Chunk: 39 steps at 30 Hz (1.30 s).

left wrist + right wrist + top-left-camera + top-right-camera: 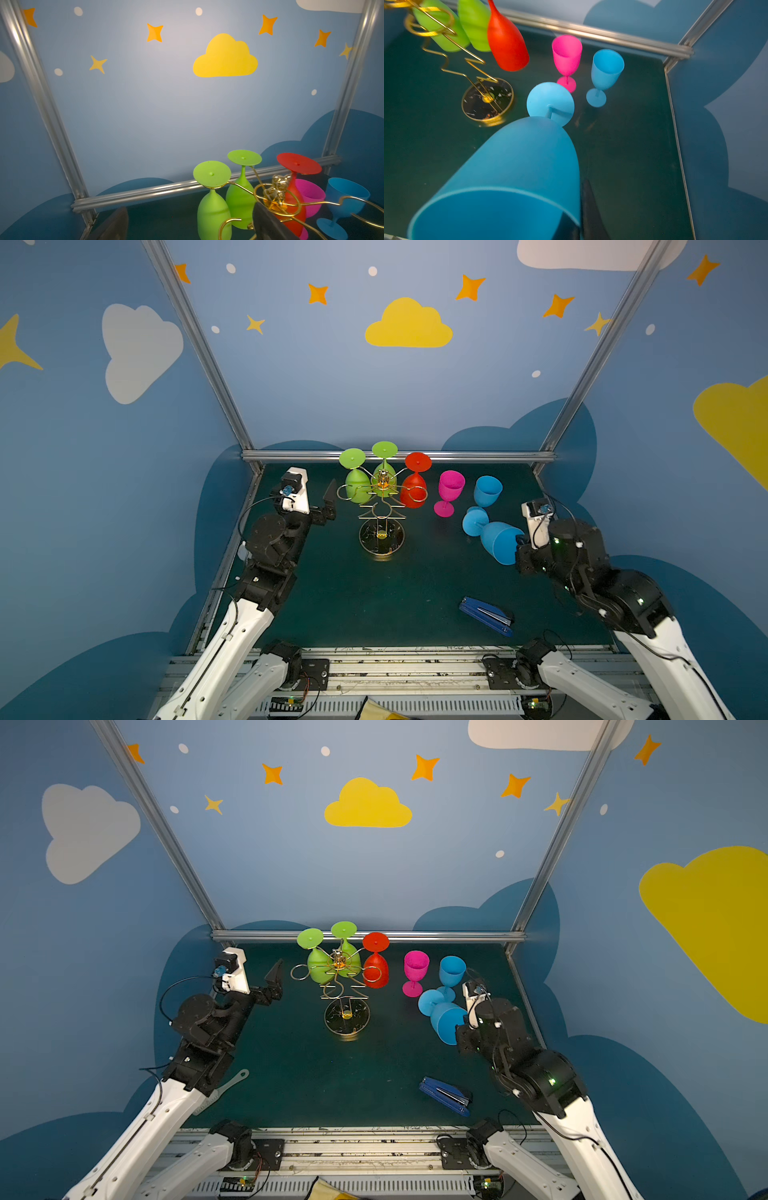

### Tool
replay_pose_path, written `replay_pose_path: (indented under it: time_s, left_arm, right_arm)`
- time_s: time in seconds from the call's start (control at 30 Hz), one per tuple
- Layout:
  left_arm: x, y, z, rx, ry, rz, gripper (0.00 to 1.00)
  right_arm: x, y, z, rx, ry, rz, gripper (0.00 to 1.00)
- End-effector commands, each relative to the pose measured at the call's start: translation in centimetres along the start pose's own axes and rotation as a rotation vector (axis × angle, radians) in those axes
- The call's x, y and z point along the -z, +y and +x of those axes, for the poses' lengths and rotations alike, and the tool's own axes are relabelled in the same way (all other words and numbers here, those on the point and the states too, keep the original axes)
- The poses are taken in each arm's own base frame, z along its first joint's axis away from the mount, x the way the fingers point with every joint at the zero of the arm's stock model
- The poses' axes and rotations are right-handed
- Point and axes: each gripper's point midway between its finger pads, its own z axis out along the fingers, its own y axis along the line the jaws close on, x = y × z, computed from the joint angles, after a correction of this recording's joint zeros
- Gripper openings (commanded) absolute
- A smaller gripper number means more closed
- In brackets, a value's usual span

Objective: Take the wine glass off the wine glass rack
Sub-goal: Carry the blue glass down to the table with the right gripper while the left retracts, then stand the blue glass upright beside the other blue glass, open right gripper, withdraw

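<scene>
From where I stand, the right claw (519, 540) is clenched on the rim of a blue wine glass (498, 541), one finger inside the bowl and one outside. That pinch on the wall is likely why the glass lies tilted, its foot pointing away toward the back. It is clear of the wine glass rack (374, 537) and off to the right, near an upright pink glass (450, 487) and a second blue glass (487, 489). It looks meant to join them. I can't tell whether its foot touches the worktop (415, 597).

Two green glasses (357, 487) and a red glass (413, 489) hang upside down, feet caught in the wire loops. The left claw (190, 209) stands released just beside the rack's left arms, touching nothing, probably placed to steady the light stand.
</scene>
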Motion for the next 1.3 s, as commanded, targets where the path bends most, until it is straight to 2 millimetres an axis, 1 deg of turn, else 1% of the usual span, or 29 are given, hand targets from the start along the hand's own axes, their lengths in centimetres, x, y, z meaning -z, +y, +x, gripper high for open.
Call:
replay_pose_path:
  time_s: [0.0, 0.07, 0.13, 0.23, 0.37, 0.43, 0.53, 0.63, 0.77, 0.87, 1.1, 1.27]
  left_arm:
    - [0.3, 2.4, 0.6, 0.056, -0.021, -0.09, 0.93]
    - [0.5, 3.4, 1.0, 0.092, -0.017, -0.116, 0.94]
    - [0.8, 4.0, 1.3, 0.104, -0.019, -0.129, 0.94]
    - [1.2, 4.9, 1.2, 0.129, -0.031, -0.15, 0.95]
    - [1.4, 5.7, 1.8, 0.197, -0.026, -0.169, 0.96]
    - [1.3, 5.9, 2.1, 0.241, -0.023, -0.157, 0.96]
    - [1.4, 6.3, 2.0, 0.263, -0.025, -0.159, 0.96]
    - [1.7, 6.9, 2.0, 0.267, -0.03, -0.18, 0.96]
    - [2.1, 7.2, 1.7, 0.265, -0.045, -0.192, 0.96]
    - [2.0, 7.3, 1.9, 0.257, -0.037, -0.195, 0.96]
    - [1.8, 7.3, 2.0, 0.256, -0.033, -0.189, 0.96]
    - [1.6, 7.3, 2.3, 0.255, -0.025, -0.187, 0.96]
  right_arm:
    - [-2.6, 0.2, 1.9, -0.01, 0.134, -0.011, 0.0]
    - [-4.0, -0.2, 2.2, -0.028, 0.183, -0.008, 0.0]
    - [-5.5, -1.2, 2.6, -0.039, 0.223, 0.019, 0.0]
    - [-7.8, -3.9, 2.9, -0.07, 0.295, 0.101, 0.0]
    - [-9.7, -6.9, 3.2, -0.104, 0.381, 0.202, 0.0]
    - [-10.5, -7.9, 3.7, -0.115, 0.425, 0.234, 0.0]
    - [-11.8, -9.2, 3.9, -0.135, 0.451, 0.271, 0.0]
    - [-13.2, -10.5, 3.6, -0.159, 0.458, 0.303, 0.0]
    - [-15.2, -11.5, 2.1, -0.181, 0.435, 0.298, 0.0]
    - [-16.8, -12.9, 1.4, -0.188, 0.447, 0.312, 0.0]
    - [-20.3, -15.2, 0.6, -0.228, 0.464, 0.308, 0.0]
    - [-22.5, -16.0, 0.4, -0.251, 0.492, 0.287, 0.0]
